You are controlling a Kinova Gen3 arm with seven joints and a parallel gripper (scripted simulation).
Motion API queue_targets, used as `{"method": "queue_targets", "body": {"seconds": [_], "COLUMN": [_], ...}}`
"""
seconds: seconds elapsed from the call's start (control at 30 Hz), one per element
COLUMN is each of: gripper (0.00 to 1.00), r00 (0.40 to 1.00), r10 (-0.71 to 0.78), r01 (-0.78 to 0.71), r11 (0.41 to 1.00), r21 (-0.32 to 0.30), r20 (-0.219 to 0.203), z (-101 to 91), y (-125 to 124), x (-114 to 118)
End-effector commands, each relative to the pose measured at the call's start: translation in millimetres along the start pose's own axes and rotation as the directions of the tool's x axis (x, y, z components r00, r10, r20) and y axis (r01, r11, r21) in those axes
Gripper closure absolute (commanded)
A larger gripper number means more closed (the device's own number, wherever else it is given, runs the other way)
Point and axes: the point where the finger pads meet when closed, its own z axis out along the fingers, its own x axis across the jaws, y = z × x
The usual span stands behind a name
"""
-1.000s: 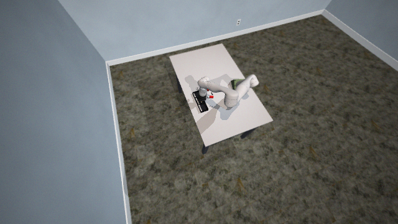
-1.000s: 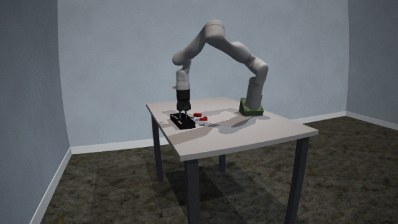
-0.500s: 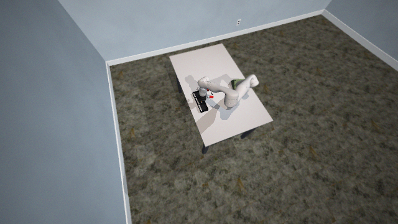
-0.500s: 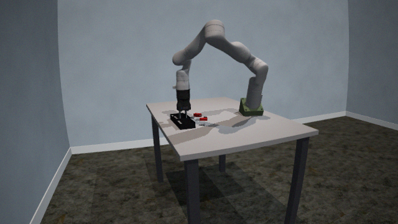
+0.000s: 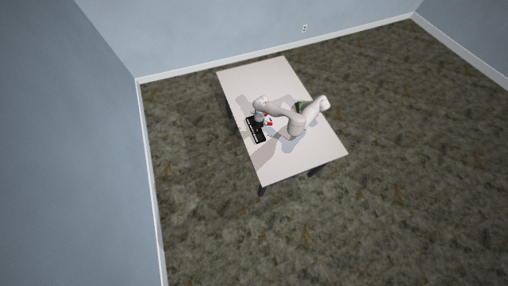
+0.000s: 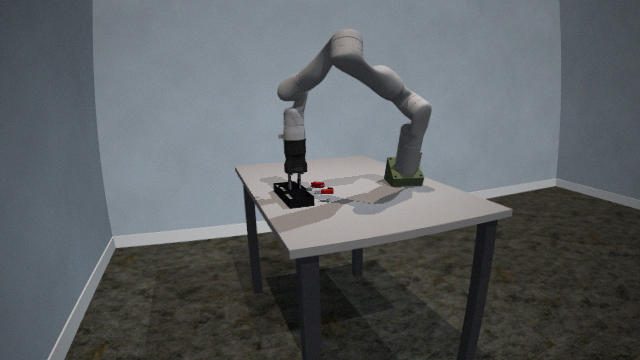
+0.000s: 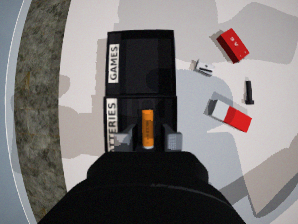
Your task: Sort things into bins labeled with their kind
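Three black bins stand end to end near the table's left edge. The far one [image 7: 141, 63] is labelled GAMES. The middle one [image 7: 112, 119] [image 6: 296, 198] [image 5: 257, 133] has a label ending in "ERIES". My gripper [image 7: 149, 133] [image 6: 295, 186] [image 5: 259, 124] reaches down into the middle bin and is open. An orange battery [image 7: 148, 125] lies in that bin between the fingers, with a gap to the right finger. Two red blocks lie on the table right of the bins: a red one [image 7: 233, 44] [image 6: 317, 184] with small white marks and a red and white one [image 7: 229, 115] [image 6: 327, 191].
A small grey part [image 7: 202, 67] and a small black part [image 7: 248, 91] lie on the table between the red blocks. The arm's green base [image 6: 403, 176] stands at the table's back right. The table edge [image 7: 67, 163] runs close beside the bins on the left.
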Motion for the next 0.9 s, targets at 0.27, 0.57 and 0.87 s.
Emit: {"method": "queue_targets", "body": {"seconds": [0.27,0.57,0.87], "gripper": [0.4,0.4,0.2], "r00": [1.0,1.0,0.978], "r10": [-0.002,-0.01,-0.211], "r01": [0.002,0.01,0.211], "r11": [1.0,1.0,0.977], "r21": [0.001,0.002,0.006], "r20": [0.003,0.002,-0.001], "z": [-16.8,-30.8,-32.6], "y": [-1,0,-25], "x": [-2,-2,24]}}
